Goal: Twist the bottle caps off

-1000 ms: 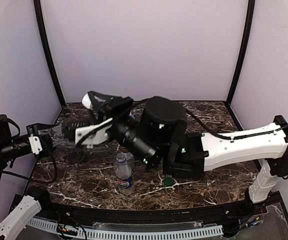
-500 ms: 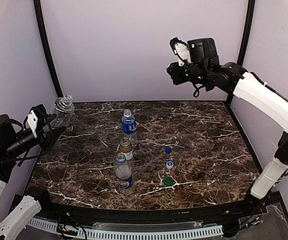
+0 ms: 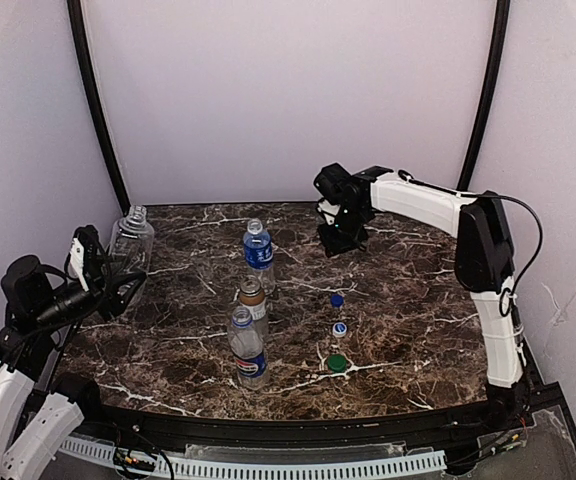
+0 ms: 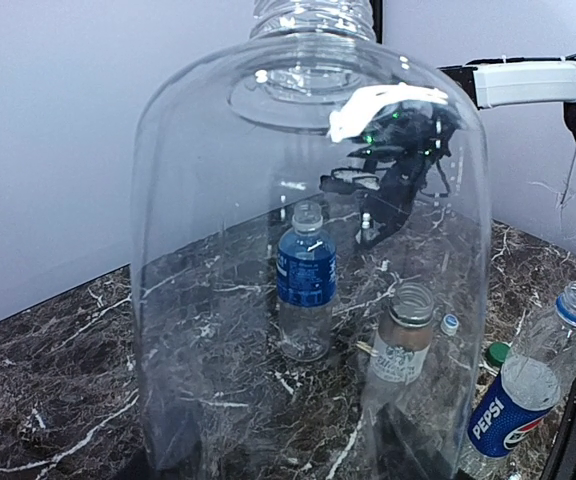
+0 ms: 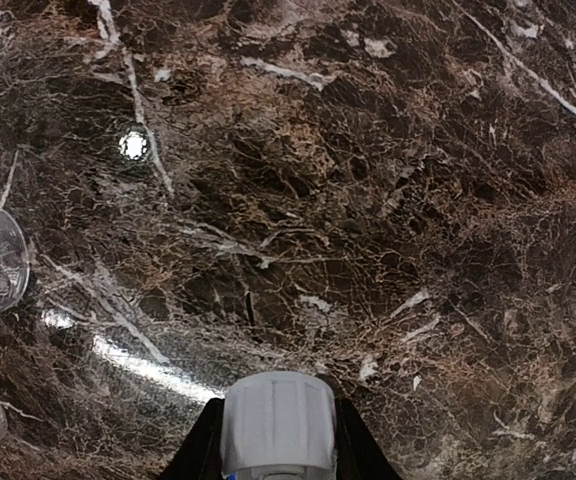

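I see the right gripper (image 3: pixel 336 240) clamped tight on the ribbed white cap (image 5: pixel 276 420), low over the marble table (image 3: pixel 418 300) at the back. That's well apart from the plain clear bottle (image 3: pixel 131 245), which the left gripper (image 3: pixel 108 282) holds about half open around its body at the left edge. The blue-label bottle (image 3: pixel 258 250), brown bottle (image 3: pixel 252 300) and Pepsi bottle (image 3: pixel 247 348) stand uncapped mid-table, with the blue cap (image 3: pixel 337 299), blue-and-white cap (image 3: pixel 339 328) and green cap (image 3: pixel 337 363) lying just to their right.
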Controlling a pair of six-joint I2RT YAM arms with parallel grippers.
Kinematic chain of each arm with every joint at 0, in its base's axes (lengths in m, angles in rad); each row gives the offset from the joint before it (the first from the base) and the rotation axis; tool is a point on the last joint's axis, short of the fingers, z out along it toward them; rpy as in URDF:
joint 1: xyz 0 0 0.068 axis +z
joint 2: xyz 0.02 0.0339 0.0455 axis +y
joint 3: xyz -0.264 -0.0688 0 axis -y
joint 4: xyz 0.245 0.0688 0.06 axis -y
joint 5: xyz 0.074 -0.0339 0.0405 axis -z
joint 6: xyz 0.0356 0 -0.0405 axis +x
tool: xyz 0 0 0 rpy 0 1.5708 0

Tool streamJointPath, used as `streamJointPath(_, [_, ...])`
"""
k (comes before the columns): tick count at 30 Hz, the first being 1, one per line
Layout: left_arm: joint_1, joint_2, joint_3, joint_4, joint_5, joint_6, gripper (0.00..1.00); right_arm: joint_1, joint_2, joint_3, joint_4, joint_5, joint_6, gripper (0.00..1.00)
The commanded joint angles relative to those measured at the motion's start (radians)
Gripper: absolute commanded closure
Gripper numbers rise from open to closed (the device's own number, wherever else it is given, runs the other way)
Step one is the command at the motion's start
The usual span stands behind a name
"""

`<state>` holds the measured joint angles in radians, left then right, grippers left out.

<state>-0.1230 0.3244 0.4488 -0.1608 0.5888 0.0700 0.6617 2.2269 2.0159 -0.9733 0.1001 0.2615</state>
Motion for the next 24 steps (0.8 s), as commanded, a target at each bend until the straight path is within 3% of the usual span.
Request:
streamJointPath(1, [0.010, -0.021, -0.033, 0.059, 0.031, -0.046, 0.67, -0.017, 0.074, 0.055, -0.060, -0.063, 0.024, 1.00])
streamJointPath(19, [0.010, -0.012, -0.032, 0.080, 0.040, -0.014, 0.66, -0.012, 0.192, 0.065, -0.110, -0.004, 0.027, 1.00])
streamJointPath(22, [0.011, -0.010, -0.031, 0.081, 0.041, -0.010, 0.66, -0.009, 0.187, 0.062, -0.117, -0.004, 0.021, 0.90])
streamJointPath(24, [0.011, -0.010, -0.029, 0.081, 0.042, -0.010, 0.66, -0.008, 0.186, 0.065, -0.117, -0.011, 0.014, 0.73])
